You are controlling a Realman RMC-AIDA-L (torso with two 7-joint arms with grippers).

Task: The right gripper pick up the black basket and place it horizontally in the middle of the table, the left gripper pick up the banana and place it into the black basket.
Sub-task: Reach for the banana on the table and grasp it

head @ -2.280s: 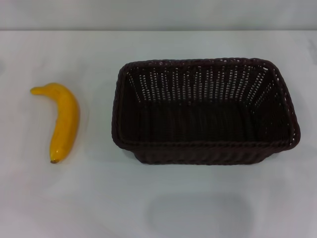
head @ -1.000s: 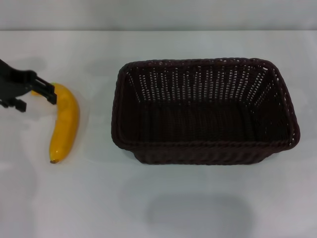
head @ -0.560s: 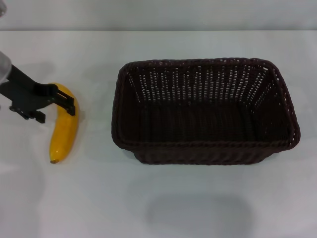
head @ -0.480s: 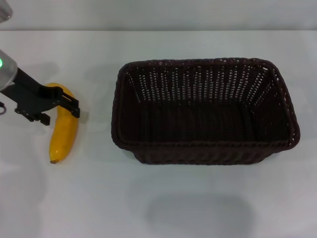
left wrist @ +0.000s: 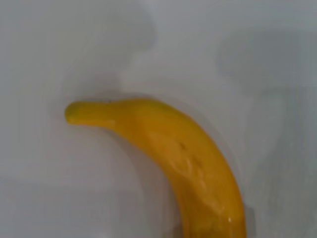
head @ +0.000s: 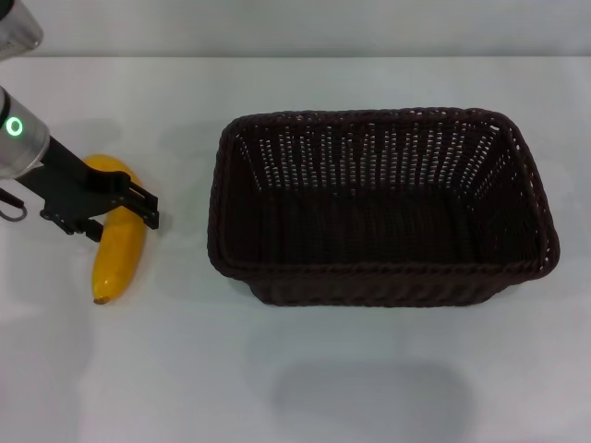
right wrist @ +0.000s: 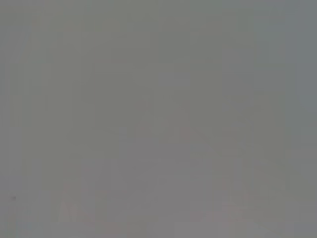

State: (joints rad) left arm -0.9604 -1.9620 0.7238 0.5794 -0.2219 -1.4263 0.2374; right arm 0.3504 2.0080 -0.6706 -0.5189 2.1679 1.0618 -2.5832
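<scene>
The yellow banana point(head: 118, 254) lies on the white table point(head: 185, 369) at the left, its brown tip towards me. It fills the left wrist view point(left wrist: 183, 158), stem end showing. My left gripper point(head: 123, 224) hovers over the banana's upper half, open, with one black finger on each side of it. The black basket point(head: 383, 277) stands lengthwise across the middle of the table, empty, to the right of the banana. My right gripper is out of view; the right wrist view shows only plain grey.
The table's far edge meets a grey wall point(head: 295, 28) at the back. White tabletop lies in front of the basket and between basket and banana.
My left arm has come in from the left and moved right and well down over the banana. Banana and basket have not moved.
</scene>
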